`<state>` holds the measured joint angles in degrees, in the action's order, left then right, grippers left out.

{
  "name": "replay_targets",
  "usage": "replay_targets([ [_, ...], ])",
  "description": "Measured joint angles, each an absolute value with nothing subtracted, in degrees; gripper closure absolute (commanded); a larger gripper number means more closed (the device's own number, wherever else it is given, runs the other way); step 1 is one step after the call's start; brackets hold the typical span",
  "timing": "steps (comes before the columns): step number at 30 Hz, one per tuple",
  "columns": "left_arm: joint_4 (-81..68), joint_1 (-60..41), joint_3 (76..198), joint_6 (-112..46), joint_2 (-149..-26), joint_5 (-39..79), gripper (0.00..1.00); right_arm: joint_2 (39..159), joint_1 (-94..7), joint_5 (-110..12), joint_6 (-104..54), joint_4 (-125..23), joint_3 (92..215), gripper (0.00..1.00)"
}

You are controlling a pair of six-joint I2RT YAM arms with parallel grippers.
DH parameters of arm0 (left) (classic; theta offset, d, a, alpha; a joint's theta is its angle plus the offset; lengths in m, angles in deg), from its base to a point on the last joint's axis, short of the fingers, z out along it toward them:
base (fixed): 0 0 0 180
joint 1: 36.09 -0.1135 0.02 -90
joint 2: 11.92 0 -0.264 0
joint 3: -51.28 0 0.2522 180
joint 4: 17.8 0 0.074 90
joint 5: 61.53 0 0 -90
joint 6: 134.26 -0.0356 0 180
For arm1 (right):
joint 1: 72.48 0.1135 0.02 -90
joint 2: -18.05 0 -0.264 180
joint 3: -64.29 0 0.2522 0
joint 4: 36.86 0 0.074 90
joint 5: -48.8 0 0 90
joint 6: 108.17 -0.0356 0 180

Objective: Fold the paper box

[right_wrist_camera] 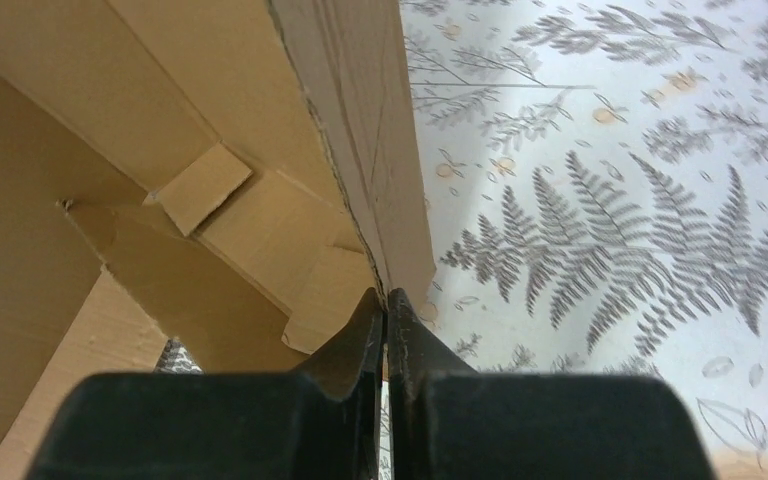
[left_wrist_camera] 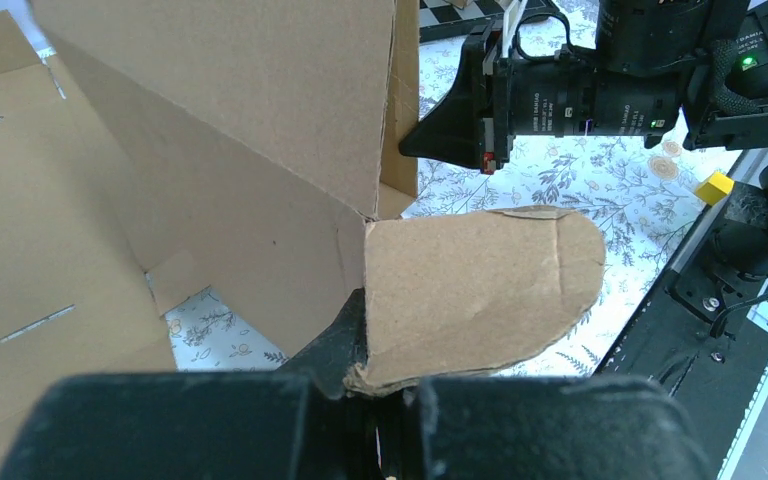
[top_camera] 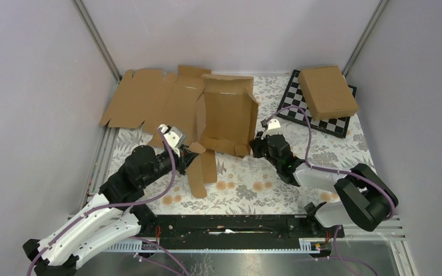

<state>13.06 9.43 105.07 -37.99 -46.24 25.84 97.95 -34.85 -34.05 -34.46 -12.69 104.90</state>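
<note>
Top view is giving the layout. The paper box (top_camera: 227, 112) is standing half-raised mid-surface (top_camera: 276, 184), with one large panel upright and a long flap lying flat toward my bases. A flat cardboard sheet (top_camera: 141, 98) is lying at its left, their edges meeting. A closed brown box (top_camera: 328, 91) is sitting on the chessboard (top_camera: 339, 125), well apart at far right.

The left wrist view is showing the rounded flap (left_wrist_camera: 480, 290), a plain brown tab with a crease near its end that is sticking out sideways from the box's lower corner. The right wrist view is showing the inside, where brown walls are leaning in and a small square tab is folded at a corner.

My left pincer (left_wrist_camera: 365, 370) is clamping that rounded flap at its root, fingers together on the cardboard. My right pincer (right_wrist_camera: 386, 308) is pinching the lower edge of the box's right side wall, with the tips nearly meeting and only the thin card between them. The left wrist view is also catching the right pincer pressing on that wall's edge from the far side.
</note>
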Motion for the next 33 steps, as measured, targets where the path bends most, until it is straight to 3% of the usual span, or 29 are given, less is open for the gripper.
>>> replay_targets([
  [9,12.99,9.45,104.07,-37.99,-44.8,25.18,1.0,90.45,-34.83,-30.07,-39.14,-18.77,102.39,0.98],
  [11,12.69,9.43,103.61,-37.99,-44.58,24.66,1.0,88.72,-34.81,-29.87,-39.05,-19.05,101.23,0.85],
  [14,12.05,9.43,103.28,-37.99,-44.62,23.65,1.0,88.48,-34.79,-29.94,-38.97,-19.09,100.99,0.77],
  [16,11.79,9.45,103.02,-37.99,-44.62,22.87,1.0,88.5,-34.74,-30.2,-38.92,-19.05,100.99,0.66],
  [19,11.66,9.43,102.82,-38.02,-44.62,21.62,1.0,88.5,-34.7,-30.05,-38.77,-18.44,100.71,0.61],
  [22,11.53,9.43,102.82,-38.04,-44.62,20.68,1.0,88.5,-34.66,-27.82,-38.94,-16.82,99.59,0.32],
  [28,11.33,9.43,102.52,-38.39,-44.58,19.98,1.0,90.86,-34.66,-22.0,-38.35,-15.07,100.21,0.06],
  [33,11.38,9.45,102.45,-38.76,-44.58,19.89,1.0,92.7,-34.64,-18.07,-36.98,-12.08,100.49,0.0],
])
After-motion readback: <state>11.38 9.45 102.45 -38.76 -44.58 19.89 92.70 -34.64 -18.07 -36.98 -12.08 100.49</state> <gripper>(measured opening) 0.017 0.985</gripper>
